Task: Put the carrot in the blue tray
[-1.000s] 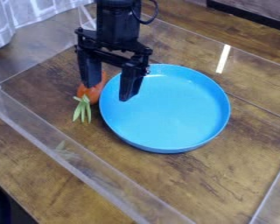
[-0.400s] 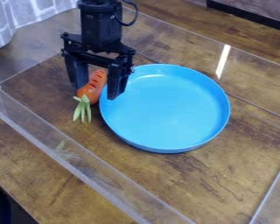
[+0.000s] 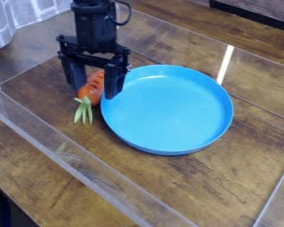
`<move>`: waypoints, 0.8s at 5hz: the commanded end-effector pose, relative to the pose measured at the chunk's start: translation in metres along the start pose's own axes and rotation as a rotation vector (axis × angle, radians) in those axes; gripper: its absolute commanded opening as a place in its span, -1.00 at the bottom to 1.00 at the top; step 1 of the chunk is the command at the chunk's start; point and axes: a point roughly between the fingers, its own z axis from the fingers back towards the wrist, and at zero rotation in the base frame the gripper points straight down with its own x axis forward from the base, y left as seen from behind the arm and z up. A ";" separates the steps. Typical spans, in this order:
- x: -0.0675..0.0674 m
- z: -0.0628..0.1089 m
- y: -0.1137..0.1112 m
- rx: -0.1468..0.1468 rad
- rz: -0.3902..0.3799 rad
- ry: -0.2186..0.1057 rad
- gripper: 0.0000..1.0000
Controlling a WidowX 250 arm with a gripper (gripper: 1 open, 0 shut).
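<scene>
The carrot (image 3: pixel 92 89) lies on the wooden table just left of the blue tray (image 3: pixel 180 111), its orange body pointing away and its green leafy top (image 3: pixel 84 111) toward the front. My black gripper (image 3: pixel 90 86) hangs straight over the carrot, open, with one finger (image 3: pixel 67 78) to its left and the other finger (image 3: pixel 114 85) to its right by the tray's rim. The carrot sits between the fingers, and nothing is gripped. The tray is round, shallow, bright blue and holds nothing.
A clear plastic wall (image 3: pixel 97 173) runs diagonally across the front of the table. Another clear panel edge (image 3: pixel 225 60) catches light behind the tray. Something pale (image 3: pixel 0 27) stands at the far left corner.
The gripper has shifted left and slightly back, from over the tray's rim to straddling the carrot. It stayed open. The carrot and tray have not moved.
</scene>
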 end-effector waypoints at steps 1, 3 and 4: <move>0.005 0.007 0.009 -0.012 0.025 -0.050 1.00; 0.010 0.001 0.018 -0.034 0.040 -0.074 1.00; 0.014 -0.003 0.022 -0.041 0.042 -0.084 1.00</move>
